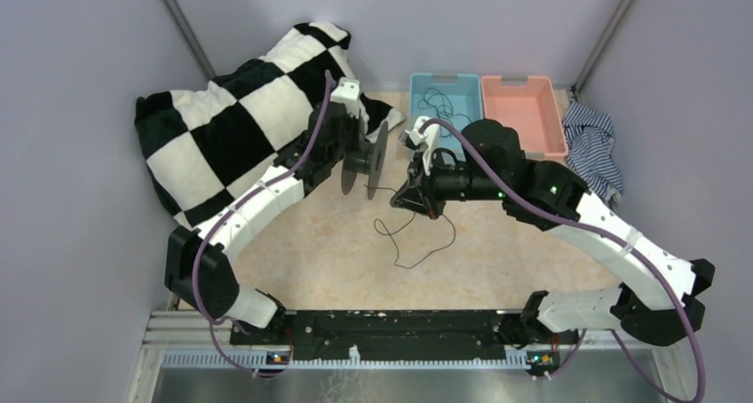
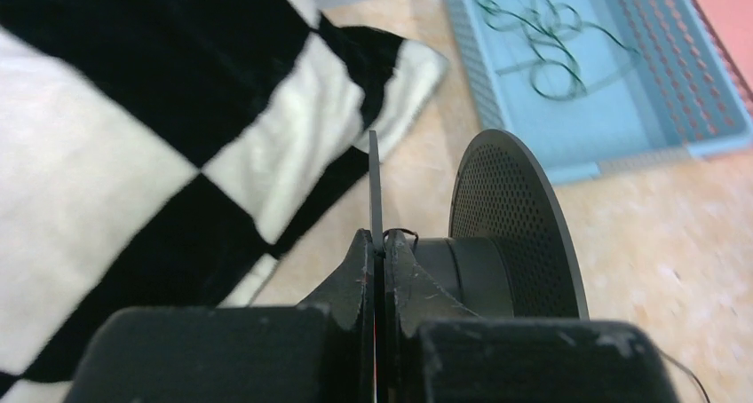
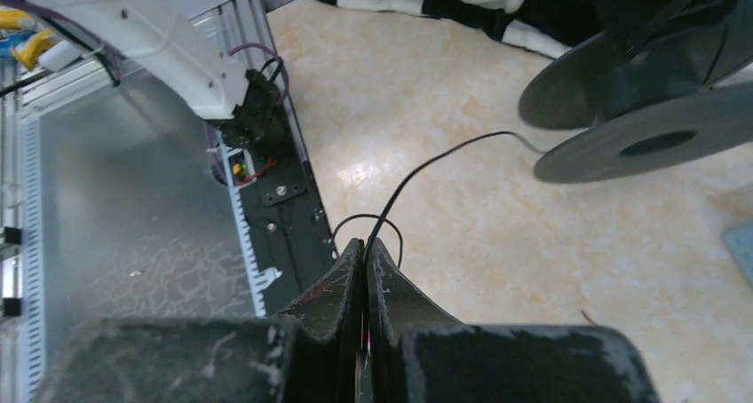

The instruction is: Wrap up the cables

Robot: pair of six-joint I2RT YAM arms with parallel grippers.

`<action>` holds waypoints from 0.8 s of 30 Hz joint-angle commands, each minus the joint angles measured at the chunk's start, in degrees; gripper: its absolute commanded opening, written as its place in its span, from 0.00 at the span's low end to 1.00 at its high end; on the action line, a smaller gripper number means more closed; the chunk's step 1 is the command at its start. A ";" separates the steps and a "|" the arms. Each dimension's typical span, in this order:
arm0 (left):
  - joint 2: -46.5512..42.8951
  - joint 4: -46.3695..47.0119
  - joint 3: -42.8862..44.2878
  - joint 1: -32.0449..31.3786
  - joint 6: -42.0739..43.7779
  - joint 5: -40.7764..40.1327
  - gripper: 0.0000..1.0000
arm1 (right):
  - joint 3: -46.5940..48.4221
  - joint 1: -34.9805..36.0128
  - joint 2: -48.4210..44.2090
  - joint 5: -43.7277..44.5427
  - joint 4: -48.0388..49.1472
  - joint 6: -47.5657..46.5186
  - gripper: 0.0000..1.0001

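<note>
Right end effector [image 3: 366,248] pinches a cable [image 3: 417,170] near the spool [image 3: 577,159].

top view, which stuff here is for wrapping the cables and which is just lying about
For the job: spool, cable, left hand, right hand, tangled cables in blue bin.
Lying about: checked pillow, pink bin, striped cloth.

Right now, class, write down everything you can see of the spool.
The spool is dark and plastic-looking: two thin round discs joined by a thick hub, one disc's face dotted with small holes. Its discs are upright, axis level, beside the checkered pillow. The left end effector is shut on one disc's rim. A thin black cable runs from it to the shut right end effector.
</note>
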 commanded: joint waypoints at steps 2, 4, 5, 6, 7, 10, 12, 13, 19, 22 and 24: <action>-6.32 1.47 -1.50 -2.01 3.51 13.34 0.00 | 2.24 -7.18 1.76 1.41 7.45 -2.51 0.00; -6.82 -0.76 -1.35 -2.00 4.53 19.69 0.00 | 1.00 -10.89 1.86 0.05 9.77 -2.45 0.00; -6.76 -2.24 -0.99 -1.98 5.11 22.26 0.00 | 0.49 -12.61 1.94 -0.78 10.64 -2.44 0.00; -6.48 -3.97 -0.33 -1.96 5.60 24.24 0.00 | 0.22 -14.02 2.38 -1.39 10.96 -2.64 0.00; -6.45 -5.27 0.03 -2.00 5.94 25.74 0.00 | 0.26 -15.19 2.89 -1.64 10.82 -2.88 0.00; -8.04 -6.19 -0.57 -1.93 7.40 30.13 0.00 | -0.35 -18.27 4.49 -2.37 9.94 -3.57 0.00; -9.58 -6.76 -0.64 -1.95 8.99 32.54 0.00 | -1.96 -20.62 4.69 -3.69 10.14 -3.48 0.00; -9.99 -7.39 -0.45 -1.91 9.59 33.50 0.00 | -3.17 -21.92 4.64 -4.38 10.51 -3.30 0.00; -11.71 -12.01 2.52 -1.66 11.92 38.57 0.00 | -12.84 -29.59 3.17 -7.77 13.26 -1.76 0.00; -11.87 -15.01 4.92 -1.17 13.76 44.43 0.00 | -16.79 -31.40 2.79 -7.55 13.01 -1.82 0.00; -11.29 -17.57 6.96 -0.94 14.66 47.67 0.00 | -18.35 -31.70 2.63 -7.50 12.71 -1.79 0.00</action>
